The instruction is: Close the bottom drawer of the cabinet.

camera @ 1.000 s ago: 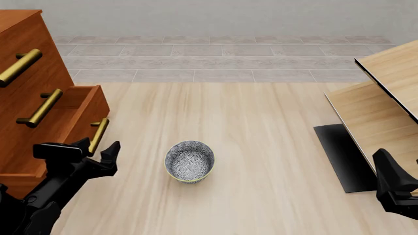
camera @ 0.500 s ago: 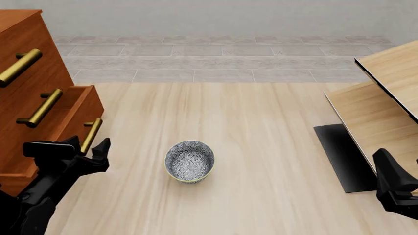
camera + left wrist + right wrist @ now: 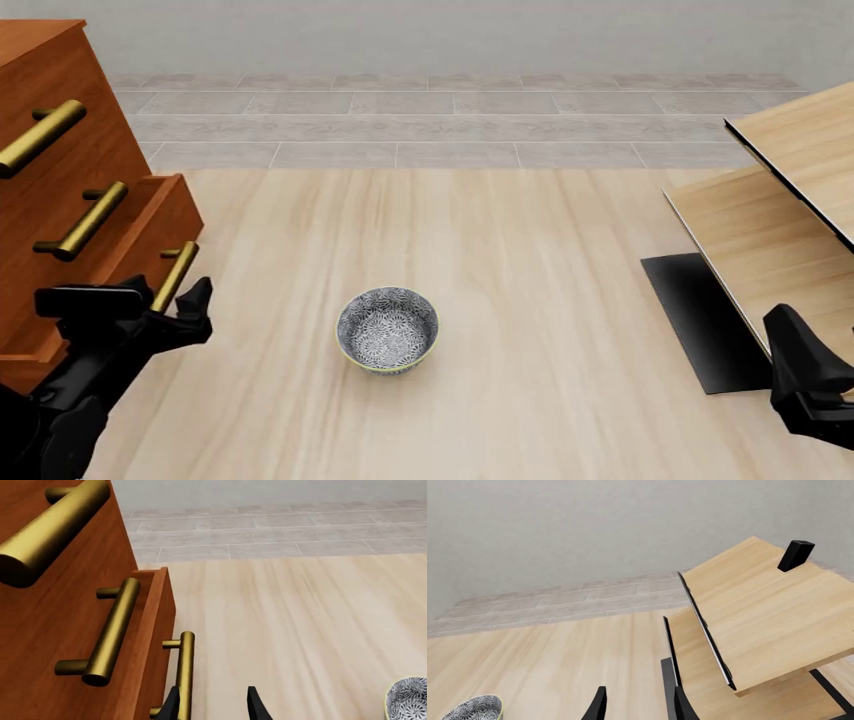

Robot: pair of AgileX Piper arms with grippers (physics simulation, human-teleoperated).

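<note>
while bottom drawer [image 3: 171,215] juts right — handle [image 3: 175,277] lengthwise

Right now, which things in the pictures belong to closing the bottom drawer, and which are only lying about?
Belong to the job:
- bottom drawer, not fully shut
- its handle
- cabinet
- left claw, against the handle

Only lying about:
- patterned bowl on the table
- pale wooden furniture
- right claw, far from the cabinet
</note>
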